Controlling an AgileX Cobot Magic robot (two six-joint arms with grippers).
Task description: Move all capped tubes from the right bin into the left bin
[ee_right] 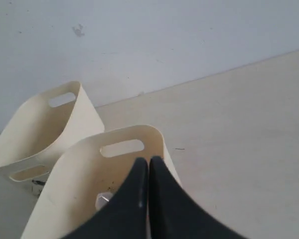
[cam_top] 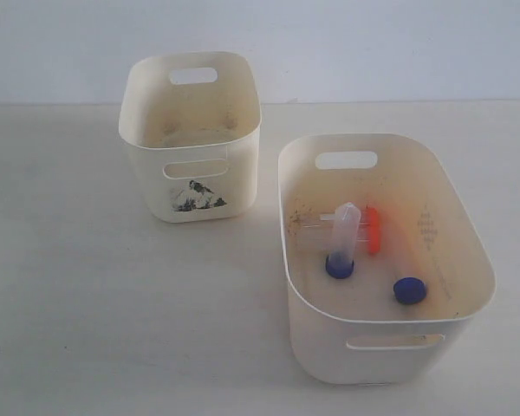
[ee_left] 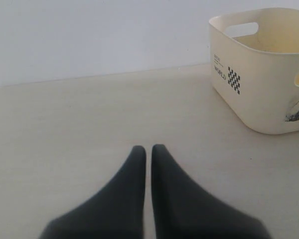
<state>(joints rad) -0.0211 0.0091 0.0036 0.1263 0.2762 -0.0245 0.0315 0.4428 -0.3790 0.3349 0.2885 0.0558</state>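
The tubes are all in the right bin: a blue-capped tube, an orange cap touching it, another blue cap nearby. Left gripper and right gripper both have jaws pressed together, pinching nothing.

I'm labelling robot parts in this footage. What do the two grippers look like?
Left gripper: two matte black fingers, broad at the base, tapering to rounded tips. Right gripper: the same black tapered pair. No cables or markings show; the exterior view shows neither arm.
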